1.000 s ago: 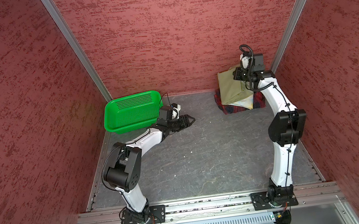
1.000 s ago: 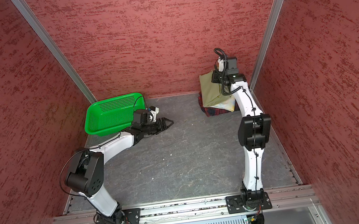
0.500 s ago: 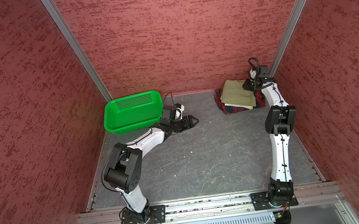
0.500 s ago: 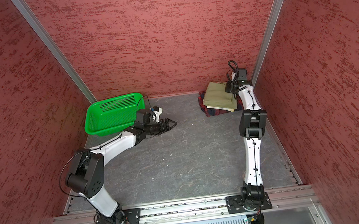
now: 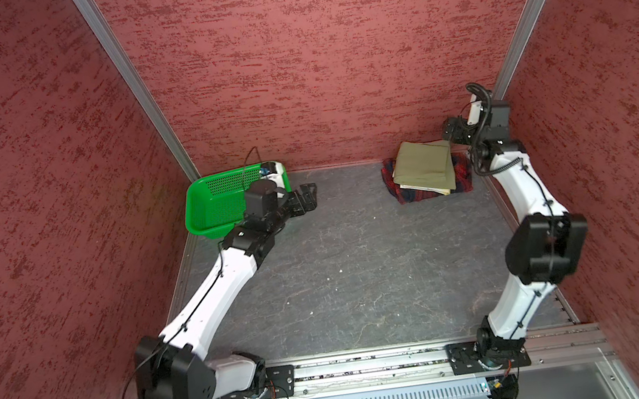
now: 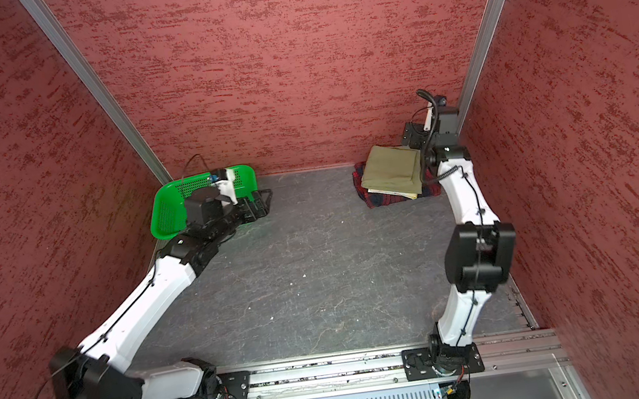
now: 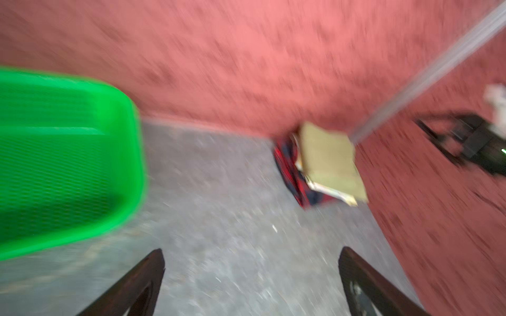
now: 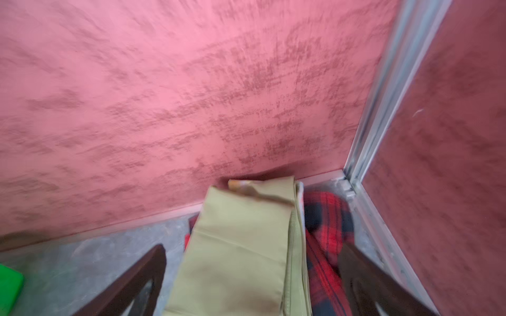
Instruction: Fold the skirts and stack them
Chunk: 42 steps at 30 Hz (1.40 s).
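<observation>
The skirts lie folded in one pile at the back right corner. The olive-khaki skirt [image 5: 424,165] [image 6: 392,172] is on top, a pale edge of the pastel skirt [image 5: 425,190] shows under it, and the red-and-navy plaid skirt [image 5: 462,173] [image 8: 325,219] is at the bottom. My right gripper [image 5: 451,137] [image 8: 253,250] hangs open high above the pile's back right edge, its fingers clear of the khaki skirt [image 8: 241,246]. My left gripper [image 5: 309,197] [image 7: 252,254] stands open and empty over bare floor beside the basket.
A green perforated basket [image 5: 218,205] [image 7: 54,153] sits at the back left, with the left arm's wrist raised above it. Red walls close in the back and both sides, with metal corner posts [image 5: 518,32]. The right arm stands close to the right wall.
The right gripper has opened and let go of the khaki skirt, which now lies flat on the pile, and has lifted off it. The left gripper has opened wider and drawn back toward the basket.
</observation>
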Motion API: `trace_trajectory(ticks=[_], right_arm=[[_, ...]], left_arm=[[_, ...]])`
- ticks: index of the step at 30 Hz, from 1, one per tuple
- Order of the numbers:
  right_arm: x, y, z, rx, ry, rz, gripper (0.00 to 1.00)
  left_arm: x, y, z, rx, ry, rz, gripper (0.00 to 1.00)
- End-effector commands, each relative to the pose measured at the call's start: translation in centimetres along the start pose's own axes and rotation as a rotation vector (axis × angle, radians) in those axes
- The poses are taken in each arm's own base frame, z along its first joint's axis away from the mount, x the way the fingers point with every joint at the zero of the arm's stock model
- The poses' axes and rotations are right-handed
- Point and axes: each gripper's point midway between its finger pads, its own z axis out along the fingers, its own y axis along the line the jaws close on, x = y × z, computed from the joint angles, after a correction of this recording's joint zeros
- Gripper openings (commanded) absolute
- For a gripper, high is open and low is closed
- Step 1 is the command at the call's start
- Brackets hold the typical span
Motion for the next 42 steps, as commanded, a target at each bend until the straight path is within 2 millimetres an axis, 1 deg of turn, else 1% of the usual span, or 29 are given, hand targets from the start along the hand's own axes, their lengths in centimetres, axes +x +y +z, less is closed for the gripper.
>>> trace_trajectory(ticks=[1,2,4,5,6,7,9,10,12,13,15,17,19,21,23,26,27,29,31,32,33,34,35,36,37,38,39,40,42], right_arm=[[0.6,-0.3,-5.4,0.041,-0.147,-0.035,0.99],[1.7,-0.5,-7.0,0.050,-0.161,-0.036,0.99],[5.0,-1.9,-10.1,0.100,-0.176,-0.029,0.99],[6.4,-2.6,-11.1,0.122,-0.185,-0.027,0.99],[8.3,-3.2,-11.9,0.140,-0.184,-0.021,0.99],[10.1,-3.6,-12.3,0.143,-0.188,-0.013,0.99],[13.4,-4.2,-12.8,0.138,-0.200,0.001,0.99],[15.1,-4.6,-12.8,0.144,-0.189,0.005,0.99],[17.6,-5.4,-12.9,0.161,-0.189,0.001,0.99],[18.7,-5.4,-12.8,0.147,-0.202,0.000,0.99],[19.5,-5.0,-12.2,0.110,-0.205,0.024,0.99],[20.5,-5.0,-11.5,0.098,-0.213,0.027,0.99],[21.4,-5.4,-11.3,0.109,-0.221,0.015,0.99],[22.1,-5.9,-11.0,0.132,-0.219,0.017,0.99],[22.0,-5.7,-10.7,0.122,-0.223,0.012,0.99],[21.8,-5.6,-10.6,0.114,-0.249,0.011,0.99],[21.7,-5.6,-10.4,0.110,-0.247,0.011,0.99],[21.6,-5.5,-10.3,0.103,-0.266,0.006,0.99],[21.9,-5.2,-10.1,0.093,-0.277,-0.012,0.99],[22.0,-5.1,-10.0,0.092,-0.284,-0.017,0.99],[22.3,-5.2,-10.0,0.091,-0.291,-0.020,0.99],[23.2,-5.3,-9.7,0.089,-0.279,-0.020,0.99],[23.4,-5.0,-9.5,0.076,-0.299,-0.032,0.99],[23.6,-4.6,-9.2,0.057,-0.285,-0.048,0.99],[24.1,-4.4,-8.4,0.055,-0.221,-0.054,0.99],[24.0,-4.3,-7.7,0.057,-0.206,-0.060,0.99],[23.9,-4.1,-7.3,0.059,-0.210,-0.072,0.99],[24.1,-4.0,-7.1,0.062,-0.184,-0.074,0.99],[23.9,-4.0,-7.2,0.060,-0.201,-0.074,0.99]], left_arm=[[-0.1,8.1,-3.6,-0.347,-0.083,0.059,0.99],[0.1,10.0,-4.7,-0.415,-0.098,0.055,1.00],[1.3,13.9,-6.6,-0.516,-0.121,0.061,1.00],[2.1,15.6,-7.3,-0.563,-0.130,0.068,1.00],[3.0,17.2,-7.8,-0.592,-0.130,0.076,1.00],[4.0,18.5,-7.9,-0.600,-0.120,0.085,1.00],[5.7,20.2,-7.7,-0.626,-0.111,0.106,1.00],[6.2,20.7,-7.6,-0.633,-0.113,0.111,1.00],[6.5,20.7,-6.5,-0.602,-0.124,0.154,1.00],[6.9,20.9,-5.7,-0.582,-0.124,0.178,1.00],[8.0,22.0,-4.1,-0.579,-0.080,0.202,1.00],[9.0,22.4,-2.7,-0.529,-0.075,0.229,1.00],[9.9,22.5,-2.0,-0.465,-0.110,0.202,1.00],[9.9,22.4,-1.6,-0.411,-0.170,0.185,1.00],[10.5,22.1,-0.8,-0.373,-0.167,0.225,1.00],[10.2,22.3,-0.1,-0.372,-0.175,0.210,1.00],[10.3,21.9,0.2,-0.342,-0.175,0.206,1.00],[11.3,21.2,1.2,-0.298,-0.190,0.238,1.00],[12.4,21.0,2.1,-0.319,-0.200,0.286,1.00],[12.1,20.9,2.6,-0.345,-0.218,0.312,1.00],[12.1,21.4,2.7,-0.363,-0.183,0.284,1.00],[12.2,22.1,2.9,-0.369,-0.166,0.254,1.00],[11.9,22.5,2.9,-0.364,-0.170,0.240,1.00],[12.1,22.6,2.9,-0.360,-0.149,0.226,1.00],[12.0,22.6,2.9,-0.359,-0.165,0.234,1.00],[12.0,22.5,3.0,-0.360,-0.160,0.231,1.00],[12.2,22.6,2.9,-0.361,-0.150,0.230,1.00],[12.0,22.5,2.9,-0.359,-0.165,0.234,1.00],[12.1,22.6,2.9,-0.363,-0.157,0.230,1.00]])
